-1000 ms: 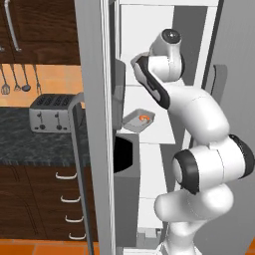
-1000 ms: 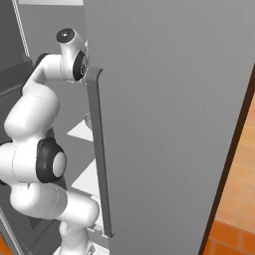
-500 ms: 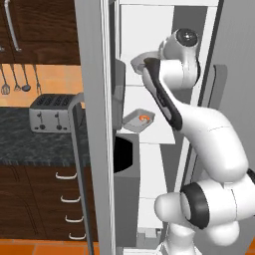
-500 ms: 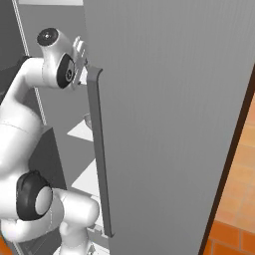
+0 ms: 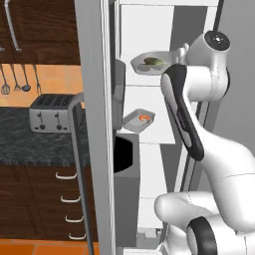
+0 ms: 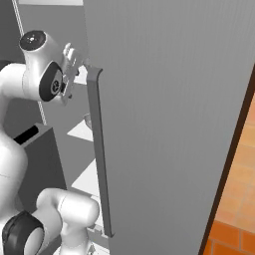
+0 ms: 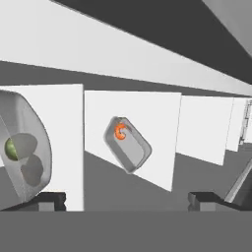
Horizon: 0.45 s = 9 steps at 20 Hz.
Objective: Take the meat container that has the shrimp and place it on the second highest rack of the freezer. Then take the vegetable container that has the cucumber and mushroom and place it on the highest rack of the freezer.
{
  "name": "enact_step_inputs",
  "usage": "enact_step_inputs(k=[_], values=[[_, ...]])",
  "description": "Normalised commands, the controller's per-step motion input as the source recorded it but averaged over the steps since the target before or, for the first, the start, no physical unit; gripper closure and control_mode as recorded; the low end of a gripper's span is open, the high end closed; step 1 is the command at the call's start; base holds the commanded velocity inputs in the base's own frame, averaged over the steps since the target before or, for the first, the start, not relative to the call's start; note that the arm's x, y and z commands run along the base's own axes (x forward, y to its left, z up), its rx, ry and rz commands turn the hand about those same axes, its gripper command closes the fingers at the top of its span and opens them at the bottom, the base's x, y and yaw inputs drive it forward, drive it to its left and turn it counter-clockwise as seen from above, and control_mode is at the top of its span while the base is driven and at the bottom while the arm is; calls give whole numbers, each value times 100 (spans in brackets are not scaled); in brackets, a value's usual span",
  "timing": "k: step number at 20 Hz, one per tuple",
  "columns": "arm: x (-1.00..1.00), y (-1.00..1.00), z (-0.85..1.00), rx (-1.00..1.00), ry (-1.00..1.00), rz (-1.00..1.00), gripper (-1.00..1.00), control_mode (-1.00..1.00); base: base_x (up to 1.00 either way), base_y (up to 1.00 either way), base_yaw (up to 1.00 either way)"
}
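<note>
The wide-open, empty gripper (image 7: 127, 199) is hovering just beside the bowl with the cucumber and mushroom sitting on the top white freezer shelf (image 5: 149, 78).

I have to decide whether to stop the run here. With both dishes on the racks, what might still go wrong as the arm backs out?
1. The bowl sits near the front edge of its rack, close to the open tool; a careless retreat might nudge it off.
2. The tray with the shrimp sits on the rack below; dipping the hand on the way out could clip it.
3. The arm works close beside the door, so it may brush it.
</note>
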Motion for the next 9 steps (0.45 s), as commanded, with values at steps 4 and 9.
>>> enact_step_inputs(k=[4, 9], values=[[-100, -13, 0, -9, 17, 12, -100, -100, 0, 0, 0], [-100, -31, -3, -11, 16, 17, -100, -100, 0, 0, 0]])
